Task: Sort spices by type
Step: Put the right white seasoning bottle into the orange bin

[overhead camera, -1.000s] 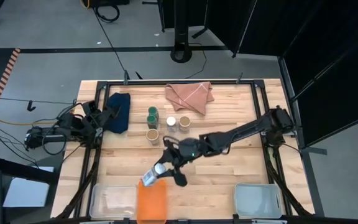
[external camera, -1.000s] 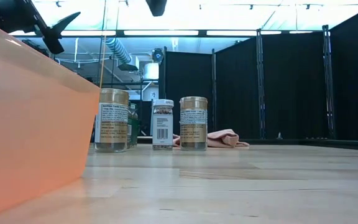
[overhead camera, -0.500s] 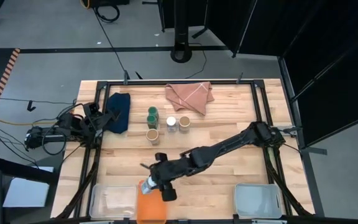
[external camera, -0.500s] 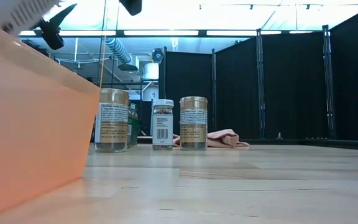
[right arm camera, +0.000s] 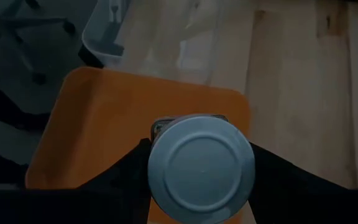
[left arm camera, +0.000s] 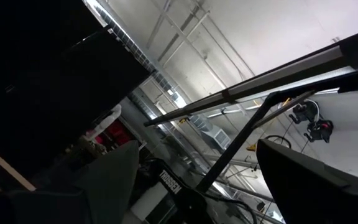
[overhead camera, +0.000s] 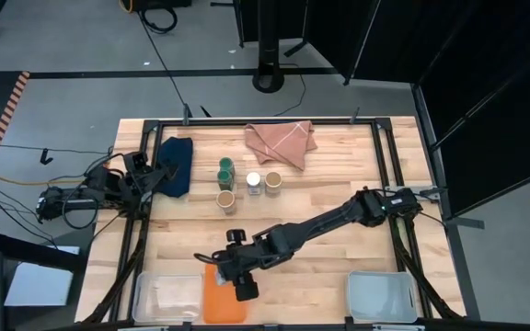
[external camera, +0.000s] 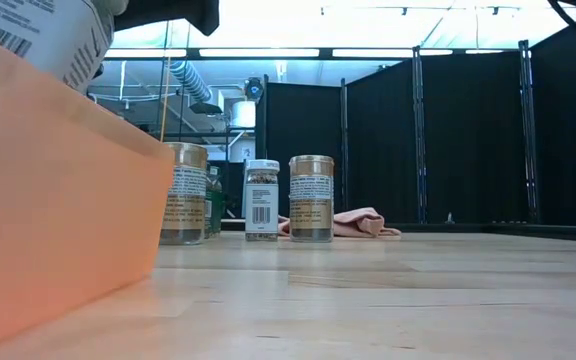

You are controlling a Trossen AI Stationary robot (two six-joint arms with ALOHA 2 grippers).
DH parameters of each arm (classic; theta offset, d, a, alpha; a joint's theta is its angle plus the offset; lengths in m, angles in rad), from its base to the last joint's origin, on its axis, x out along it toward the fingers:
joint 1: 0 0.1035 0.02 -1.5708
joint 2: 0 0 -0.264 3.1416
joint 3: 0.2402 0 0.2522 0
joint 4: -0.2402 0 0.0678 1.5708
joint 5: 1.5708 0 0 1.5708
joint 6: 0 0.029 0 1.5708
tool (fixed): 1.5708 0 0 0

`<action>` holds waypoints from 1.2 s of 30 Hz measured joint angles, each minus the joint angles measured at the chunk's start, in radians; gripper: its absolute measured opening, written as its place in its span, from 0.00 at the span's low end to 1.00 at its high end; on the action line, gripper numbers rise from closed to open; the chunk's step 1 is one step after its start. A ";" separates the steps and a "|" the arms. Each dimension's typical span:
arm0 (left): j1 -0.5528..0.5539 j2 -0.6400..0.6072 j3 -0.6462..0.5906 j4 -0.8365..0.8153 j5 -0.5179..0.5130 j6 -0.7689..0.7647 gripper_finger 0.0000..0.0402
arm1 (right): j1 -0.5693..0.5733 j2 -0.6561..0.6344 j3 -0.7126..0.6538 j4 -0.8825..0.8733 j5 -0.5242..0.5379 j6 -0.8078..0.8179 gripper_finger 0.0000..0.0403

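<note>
Our right tool (right arm camera: 201, 180) grips a white-lid jar (right arm camera: 202, 168), tilted, directly above the orange bin (overhead camera: 217, 296); straight down releases it. Left tool, jaws wide, is parked over the navy cloth.

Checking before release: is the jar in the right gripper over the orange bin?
Yes, the right wrist view shows the white-lidded jar held directly above the orange bin.

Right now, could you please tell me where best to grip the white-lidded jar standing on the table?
The small white-lidded spice jar stands upright, so come straight down and grip its round body below the lid, front to back; a tan-lidded round jar crowds one side.
</note>
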 joint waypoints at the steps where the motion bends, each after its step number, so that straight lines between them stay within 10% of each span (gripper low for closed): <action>1: 0.000 0.000 0.000 -0.003 0.000 0.000 0.83 | 0.003 0.000 0.000 -0.001 0.000 0.002 0.52; 30: 0.000 0.000 0.000 -0.093 -0.001 0.004 0.83 | 0.005 0.051 -0.002 -0.097 0.001 0.031 0.52; 36: 0.000 0.000 0.000 -0.118 0.000 0.004 0.83 | 0.002 0.051 -0.002 -0.092 0.010 0.066 0.70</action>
